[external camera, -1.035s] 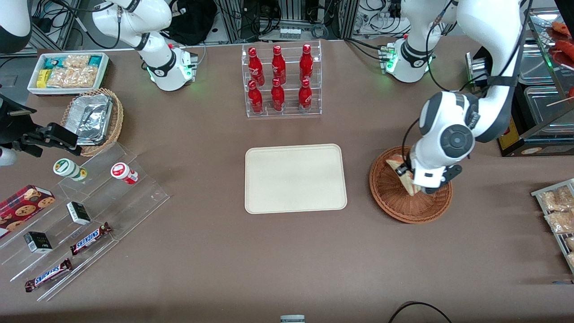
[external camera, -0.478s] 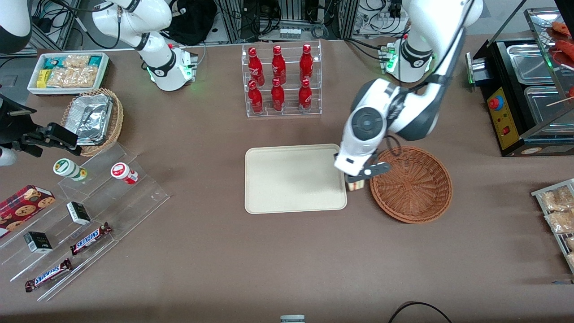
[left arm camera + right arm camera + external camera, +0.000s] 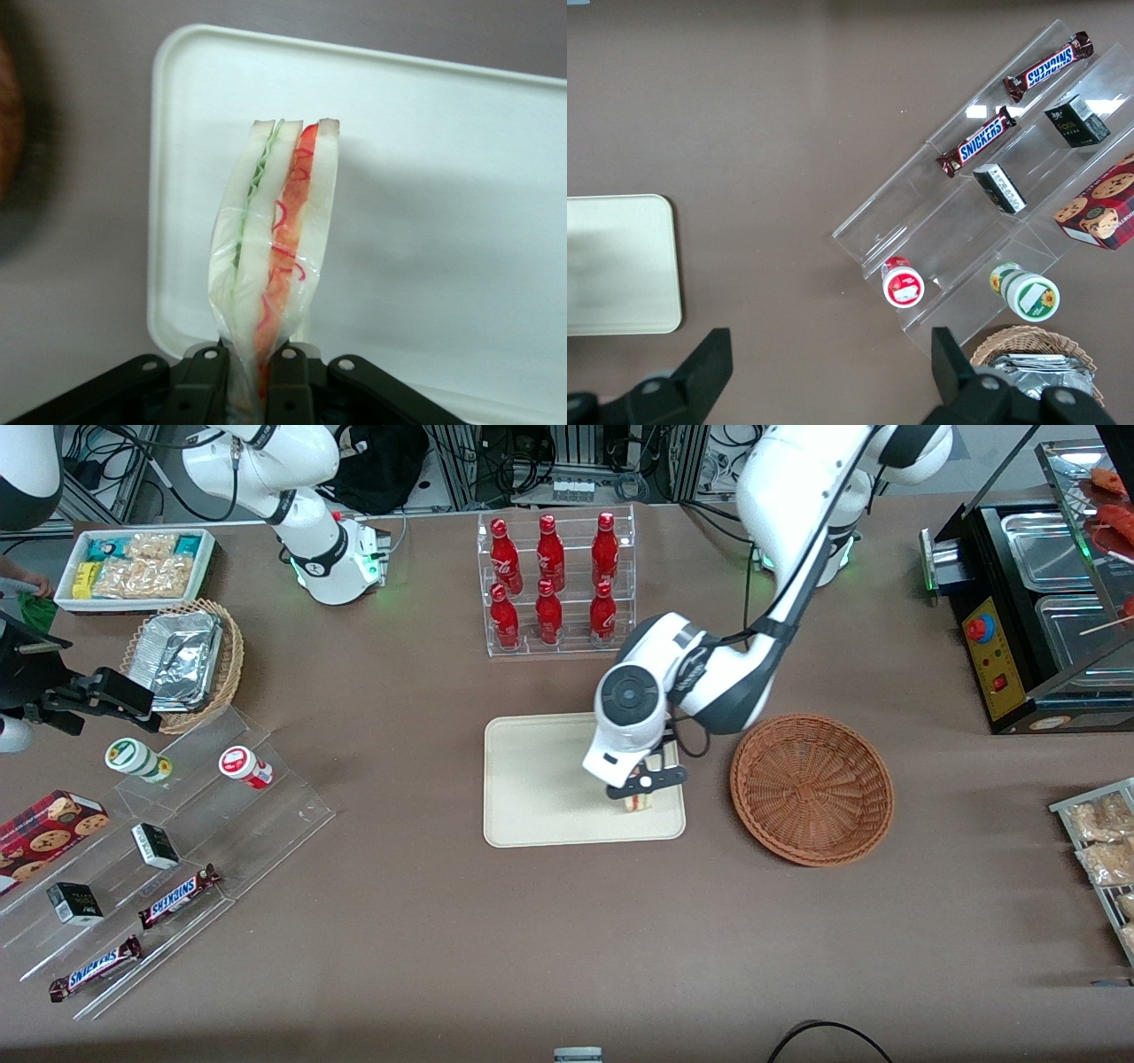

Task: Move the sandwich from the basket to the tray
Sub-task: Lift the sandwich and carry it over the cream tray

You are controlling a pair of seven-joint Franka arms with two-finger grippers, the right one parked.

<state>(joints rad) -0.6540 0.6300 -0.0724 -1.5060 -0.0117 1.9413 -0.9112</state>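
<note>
Gripper (image 3: pixel 640 791): hanging over the tray (image 3: pixel 540 779), clamping the sandwich (image 3: pixel 275 248) by its narrow end. Basket (image 3: pixel 811 788) lying just beside it. Bottle rack (image 3: pixel 556 584) standing farther from camera.

The claw (image 3: pixel 640 797) holds the sandwich (image 3: pixel 637 802) above the tray (image 3: pixel 540 779), beside the basket (image 3: pixel 811 788).

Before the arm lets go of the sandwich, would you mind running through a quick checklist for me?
1. Sandwich held by the gripper: ok, fingers clamp its upper end.
2. Sandwich over the tray: ok, near the edge closest to the basket.
3. Sandwich resting on the tray: cannot tell.
4. Tray bare under it: ok.
5. Basket emptied: ok.
6. Bottle rack clear of the arm: ok, apart.
</note>
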